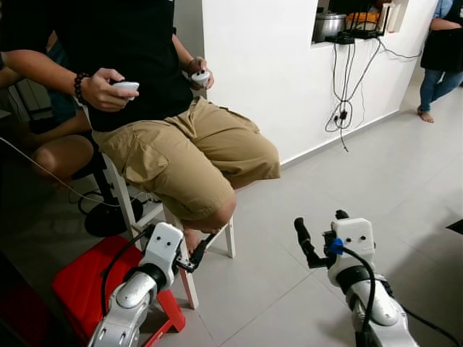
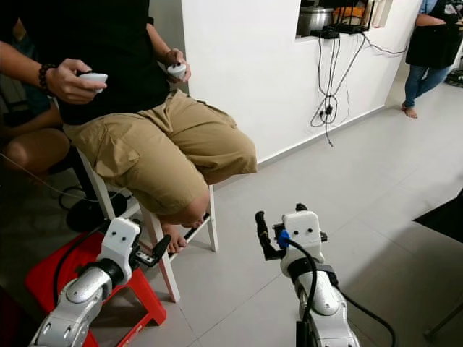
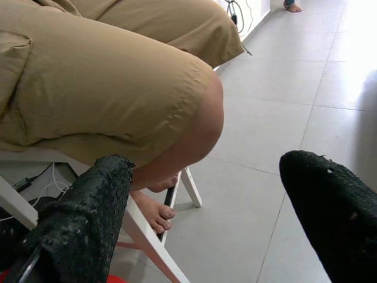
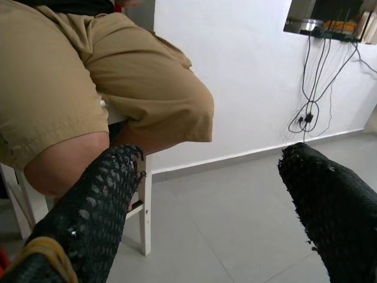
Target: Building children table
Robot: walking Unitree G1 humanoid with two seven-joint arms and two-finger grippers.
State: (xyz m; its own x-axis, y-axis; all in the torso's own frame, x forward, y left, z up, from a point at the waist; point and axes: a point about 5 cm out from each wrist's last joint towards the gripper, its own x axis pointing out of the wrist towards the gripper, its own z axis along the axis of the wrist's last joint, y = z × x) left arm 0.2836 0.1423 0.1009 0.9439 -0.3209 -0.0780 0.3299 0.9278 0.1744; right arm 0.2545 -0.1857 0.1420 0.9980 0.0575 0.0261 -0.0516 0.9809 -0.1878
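Underfoot, a floor of large pale grey glazed tiles, smooth and faintly reflective, cut by thin grout lines. Behind, a flat white painted wall with dark cables trailing down from a recessed ledge, where a round metal pot sits. Far off by the wall, a second person in blue jeans, barefoot.

Centre left, a seated person in a black top and creased khaki cotton shorts, knee bent, bare foot tucked beneath, a small rounded white controller gripped in each hand and a dark beaded bracelet on one wrist. Under that person, a tall white-painted wooden stool with square, splayed legs — occupied and standing on the tiles. Just beside it, low at the left, a bright red plastic step stool with a flat top and angled legs.

Closest in, two silver arms with boxy white wrist housings. Left gripper raised near the white stool leg below the knee, its long black mesh-textured fingers spread wide, holding nothing. Right gripper lifted over bare tile, well apart from the white stool, its rough black fingers likewise wide apart and empty — a blue fitting and black cable at the wrist.
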